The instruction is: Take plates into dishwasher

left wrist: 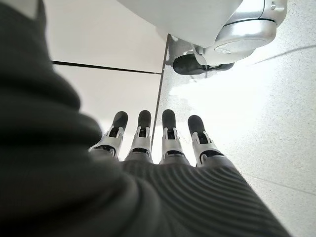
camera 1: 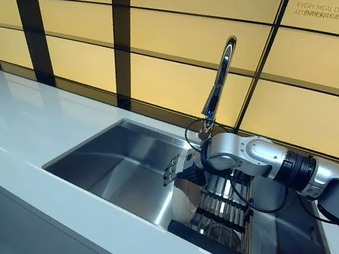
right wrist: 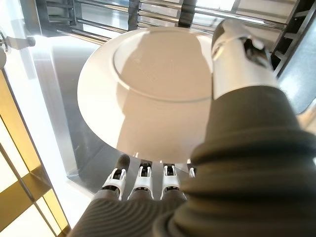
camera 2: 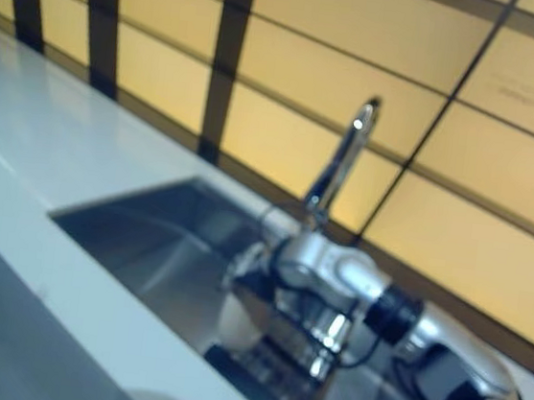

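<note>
Above the pale floor (left wrist: 256, 123), the left hand (left wrist: 153, 148) hangs with straight, released fingers. Inside the steel sink (camera 1: 121, 166), over the slatted rack (camera 1: 223, 211), the right hand (right wrist: 222, 89) reaches for a smooth, round white plate (right wrist: 148, 84).

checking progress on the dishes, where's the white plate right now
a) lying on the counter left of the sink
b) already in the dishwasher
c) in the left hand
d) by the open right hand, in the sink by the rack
d: the right wrist view shows the right hand open around the white plate, in the steel sink beside the rack; the left hand hangs open over the floor, holding nothing.
</note>
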